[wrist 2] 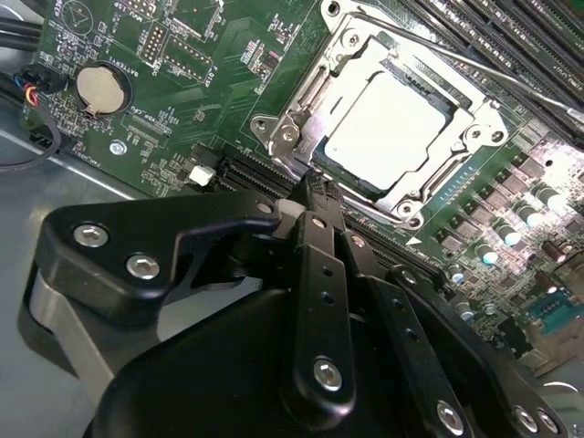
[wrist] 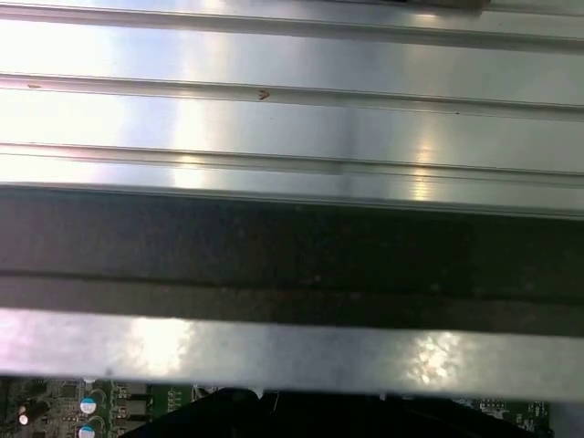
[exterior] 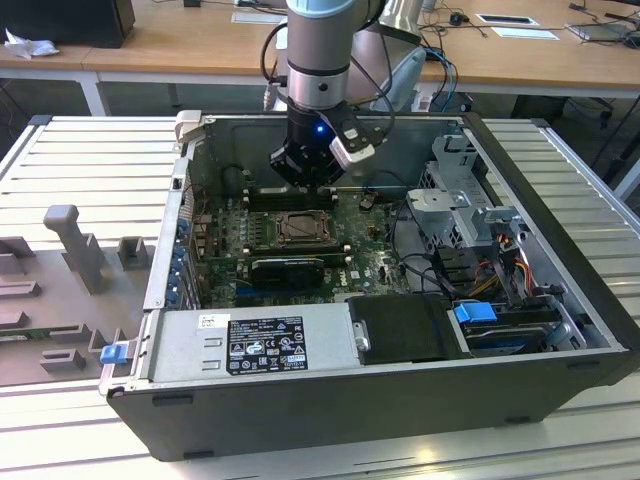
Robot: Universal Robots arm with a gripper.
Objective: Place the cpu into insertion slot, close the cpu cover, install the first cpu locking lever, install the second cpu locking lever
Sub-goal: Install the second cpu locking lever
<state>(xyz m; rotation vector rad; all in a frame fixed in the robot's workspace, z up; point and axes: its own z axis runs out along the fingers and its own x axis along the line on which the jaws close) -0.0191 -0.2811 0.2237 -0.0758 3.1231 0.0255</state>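
- I have the gripper (exterior: pixel 303 178) down inside the open computer case (exterior: pixel 590 300), hanging just above the motherboard (exterior: pixel 370 262) at the far edge of the insertion slot (exterior: pixel 298 229) in the exterior view.
- In the second wrist view the gripper (wrist 2: pixel 315 196) has its black fingers (wrist 2: pixel 321 274) drawn together into one narrow tip; nothing is gripped between them.
- That tip sits at the socket's near corner, by the cover's hinge tab; I cannot tell whether it touches.
- The cpu (wrist 2: pixel 388 125) lies flat in the insertion slot (wrist 2: pixel 301 96), pale face up, framed on all sides.
- The cpu cover (wrist 2: pixel 456 114) is folded down around the chip, its square cut-out leaving the chip's face showing.
- A thin metal locking lever (wrist 2: pixel 429 50) runs along the socket's far side, next to the memory slots (wrist 2: pixel 511 27).
- A coin cell battery (wrist 2: pixel 100 88) sits in its round holder on the board, well apart from the socket.
- Also in the case, exterior view: power supply (exterior: pixel 250 342) along the near wall, a long black card (exterior: pixel 288 268) just in front of the socket, a metal drive cage (exterior: pixel 470 215) towards the exterior view's right.
- The first wrist view has ribbed aluminium table (wrist: pixel 274 128) beyond the dark case wall (wrist: pixel 292 246).
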